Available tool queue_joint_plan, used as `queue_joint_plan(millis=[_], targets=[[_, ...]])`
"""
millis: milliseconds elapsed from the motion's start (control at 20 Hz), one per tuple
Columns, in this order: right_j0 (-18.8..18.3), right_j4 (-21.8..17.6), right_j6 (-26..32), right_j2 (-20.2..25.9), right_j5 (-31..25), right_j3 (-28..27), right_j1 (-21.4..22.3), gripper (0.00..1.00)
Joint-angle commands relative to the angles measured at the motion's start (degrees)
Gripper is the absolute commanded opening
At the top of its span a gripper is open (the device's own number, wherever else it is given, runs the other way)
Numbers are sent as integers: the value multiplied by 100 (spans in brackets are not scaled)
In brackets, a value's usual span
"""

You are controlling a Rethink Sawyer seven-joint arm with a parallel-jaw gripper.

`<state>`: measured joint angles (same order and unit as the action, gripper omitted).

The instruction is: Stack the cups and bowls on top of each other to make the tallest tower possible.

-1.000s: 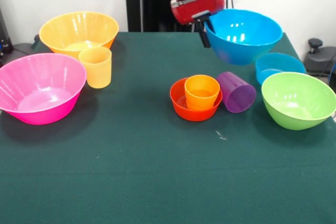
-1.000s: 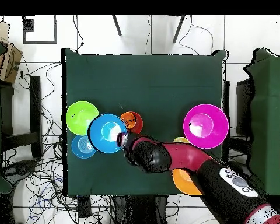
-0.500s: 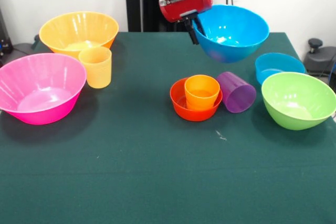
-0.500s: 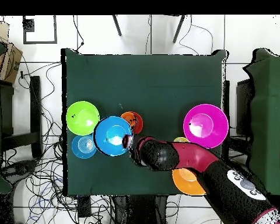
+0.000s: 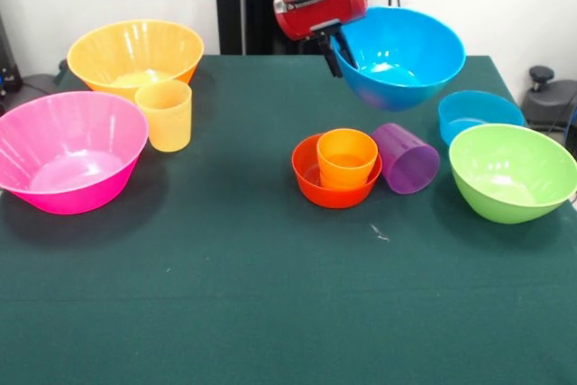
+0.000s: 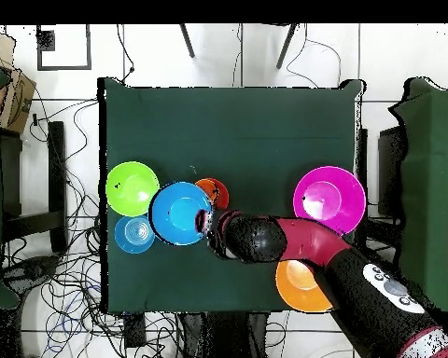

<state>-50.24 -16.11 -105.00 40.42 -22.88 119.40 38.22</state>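
Up front, my pincer (image 5: 337,50) is clamped on the rim of the medium blue bowl (image 5: 399,56), held tilted above the worktop (image 5: 234,295). Below it, the orange cup (image 5: 346,158) stands inside the small red-orange bowl (image 5: 311,178); the purple cup (image 5: 407,158) lies on its side just beside them. I see the small blue bowl (image 5: 480,113) partly hidden behind the lime green bowl (image 5: 512,171).

From overhead, the medium blue bowl (image 6: 179,213) covers part of the red-orange bowl (image 6: 214,191), and my arm (image 6: 302,247) hides the yellow-orange cup and part of the big yellow bowl (image 6: 298,287). The pincer (image 6: 205,222) itself is hard to make out.
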Motion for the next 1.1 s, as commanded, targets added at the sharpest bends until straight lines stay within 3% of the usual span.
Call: queue_joint_plan(millis=[50, 600, 1100], targets=[[151, 101, -12, 159, -401, -389, -272, 0], [263, 355, 166, 115, -1309, -1043, -223, 0], [90, 273, 389, 205, -1508, -1220, -392, 0]])
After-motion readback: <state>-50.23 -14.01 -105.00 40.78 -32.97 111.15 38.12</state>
